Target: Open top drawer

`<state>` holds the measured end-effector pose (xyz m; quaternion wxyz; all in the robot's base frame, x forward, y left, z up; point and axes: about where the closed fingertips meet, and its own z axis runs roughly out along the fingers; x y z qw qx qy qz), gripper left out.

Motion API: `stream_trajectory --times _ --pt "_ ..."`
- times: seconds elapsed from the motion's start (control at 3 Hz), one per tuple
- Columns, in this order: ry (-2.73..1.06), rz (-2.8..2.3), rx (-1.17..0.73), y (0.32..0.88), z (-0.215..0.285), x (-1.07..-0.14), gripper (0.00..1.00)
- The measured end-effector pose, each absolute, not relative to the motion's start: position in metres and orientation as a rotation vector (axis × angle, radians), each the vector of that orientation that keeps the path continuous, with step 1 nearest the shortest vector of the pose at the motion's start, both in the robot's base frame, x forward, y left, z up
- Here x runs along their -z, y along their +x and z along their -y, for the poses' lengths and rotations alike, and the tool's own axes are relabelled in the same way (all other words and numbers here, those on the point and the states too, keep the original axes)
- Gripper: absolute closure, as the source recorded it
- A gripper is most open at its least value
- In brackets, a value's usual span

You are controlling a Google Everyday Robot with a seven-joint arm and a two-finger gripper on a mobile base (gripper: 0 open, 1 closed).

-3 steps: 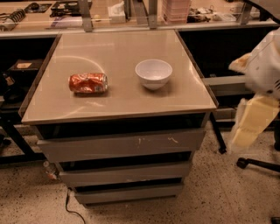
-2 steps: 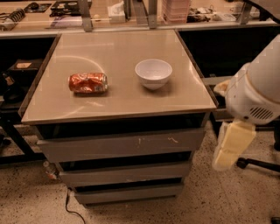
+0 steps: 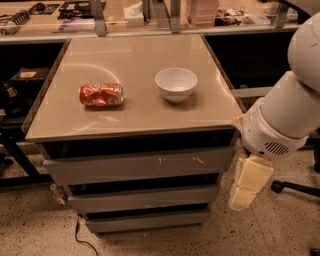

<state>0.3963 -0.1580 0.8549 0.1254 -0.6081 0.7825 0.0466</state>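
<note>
The top drawer (image 3: 135,168) is the widest of three flat grey drawers under the beige tabletop (image 3: 135,107). Its front has small white scuff marks right of centre, and a dark gap lies between it and the tabletop. No inside of the drawer shows. My gripper (image 3: 250,183), with cream-coloured fingers, hangs below the white arm (image 3: 290,110) just off the right end of the drawers, at about the height of the top and middle drawers. It is apart from the drawer front.
A crushed red can (image 3: 101,94) lies on its side on the tabletop, left of a white bowl (image 3: 176,84). Two narrower grey drawers (image 3: 145,197) sit below. A cluttered bench (image 3: 150,15) runs behind. A chair base (image 3: 295,187) and a cable (image 3: 80,235) are on the speckled floor.
My arm has swung left and down from the right edge of view, bringing the gripper closer to the right end of the drawers. The drawers, can and bowl have not moved.
</note>
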Motion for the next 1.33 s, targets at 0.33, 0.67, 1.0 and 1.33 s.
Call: stream_trajectory --times 0.33,0.67,1.0,1.33 --pt "-1.768 -2.253 -0.199 0.387 0.148 -0.841 0.00" --pt "-1.776 -2.259 -0.296 0.374 0.114 -0.791 0.00" --pt "-1.760 -2.265 -0.392 0.373 0.081 -0.742 0.00" --pt "-1.752 -2.266 -0.445 0.379 0.064 -0.707 0.00"
